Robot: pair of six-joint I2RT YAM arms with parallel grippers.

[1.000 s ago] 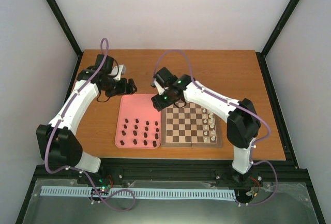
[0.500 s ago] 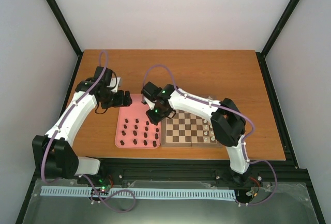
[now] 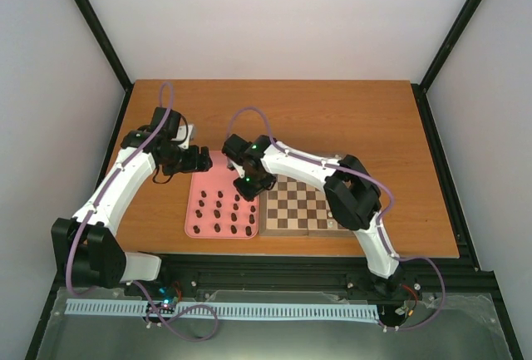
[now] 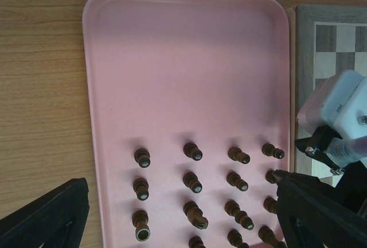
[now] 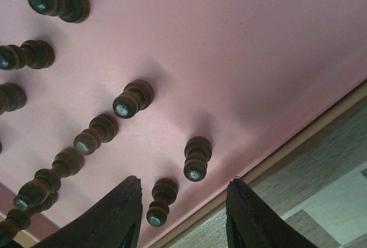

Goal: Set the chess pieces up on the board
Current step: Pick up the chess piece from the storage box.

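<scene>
Beside board (image 5: 321, 202), chess pieces (image 5: 196, 157) (wrist view)

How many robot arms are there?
2. The left arm reaches beside the pink tray's far-left corner; the right arm bends over the chessboard, right gripper above the tray's right side.

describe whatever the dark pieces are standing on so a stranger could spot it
On the wooden table, look just left of the board. The tray lies flat there, holding the chess pieces in rows; unlike the checkered board, it is plain pink.

One board (image 3: 299, 210), one tray (image 4: 183, 59) — fifteen-plus chess pieces (image 4: 193, 151)
</scene>
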